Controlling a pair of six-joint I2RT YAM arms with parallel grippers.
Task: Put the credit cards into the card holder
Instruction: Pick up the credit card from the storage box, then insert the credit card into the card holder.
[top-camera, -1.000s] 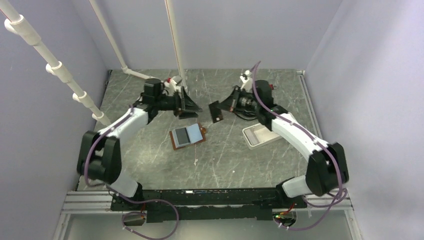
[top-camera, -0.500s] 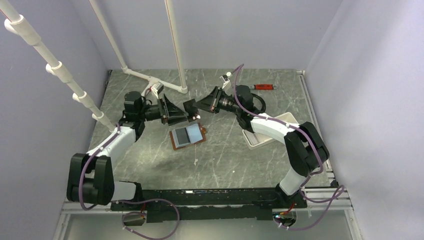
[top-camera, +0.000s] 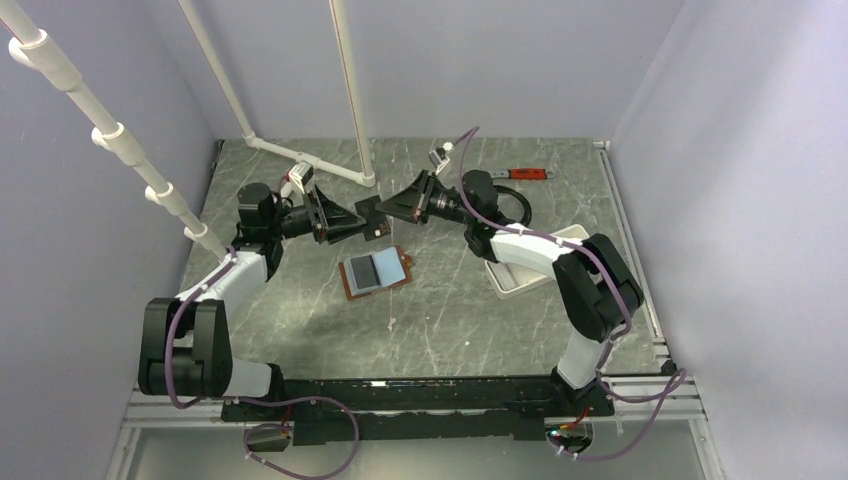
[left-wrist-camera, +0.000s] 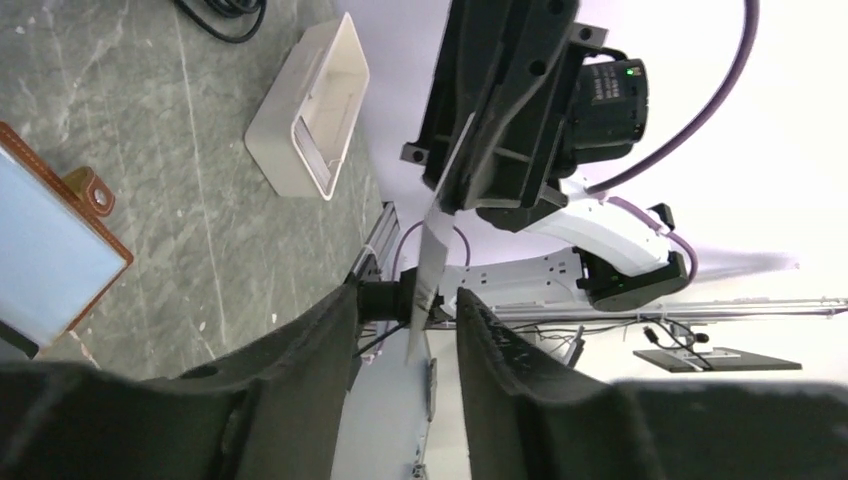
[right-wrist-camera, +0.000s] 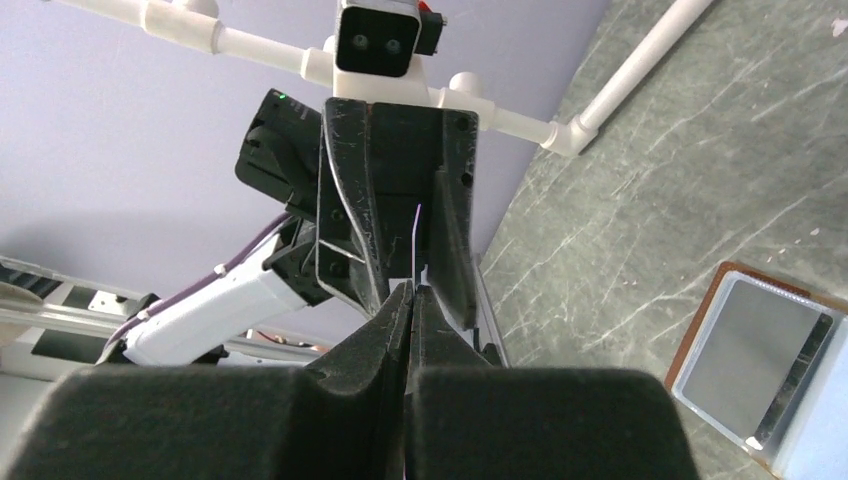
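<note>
My right gripper (top-camera: 388, 208) is shut on a credit card (top-camera: 372, 212) and holds it in the air, edge-on. In the right wrist view the card's thin edge (right-wrist-camera: 416, 238) rises from my closed right gripper (right-wrist-camera: 411, 290). My left gripper (top-camera: 350, 218) faces it, open. In the left wrist view the card (left-wrist-camera: 430, 255) hangs between the fingers of my left gripper (left-wrist-camera: 408, 312) without touching them. The brown card holder (top-camera: 402, 263) lies open on the table below, with a greyish card (top-camera: 372, 270) in it. It also shows in the left wrist view (left-wrist-camera: 95, 192) and the right wrist view (right-wrist-camera: 712, 310).
A white tray (top-camera: 508, 277) lies right of the card holder, partly under my right arm, and shows in the left wrist view (left-wrist-camera: 300, 110). A red-handled tool (top-camera: 528, 174) lies at the back right. White pipes (top-camera: 352, 90) stand at the back left.
My right gripper has carried the card leftward and my left gripper has drawn back to the left. The card now sits between my left gripper's open fingers. The card holder has not moved.
</note>
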